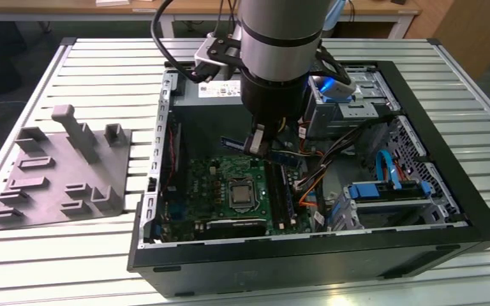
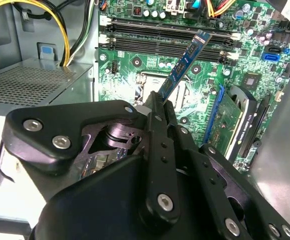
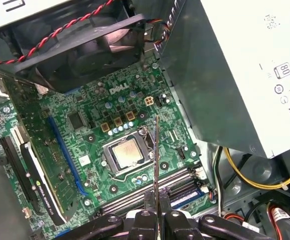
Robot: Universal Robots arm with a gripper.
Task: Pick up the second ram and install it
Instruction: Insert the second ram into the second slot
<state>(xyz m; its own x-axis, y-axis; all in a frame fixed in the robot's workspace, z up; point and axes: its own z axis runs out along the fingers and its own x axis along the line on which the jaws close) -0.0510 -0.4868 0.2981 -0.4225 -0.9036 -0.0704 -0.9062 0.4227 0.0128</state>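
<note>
The gripper is clenching one ram, holding it on edge over the motherboard, turned well out of line with the slots (how many slots are free, I cannot tell). One grey tray is sitting outside the case.

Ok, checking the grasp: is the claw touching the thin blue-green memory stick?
Touching: the first wrist view shows the claw pinching the thin blue-green memory stick from both sides.
</note>
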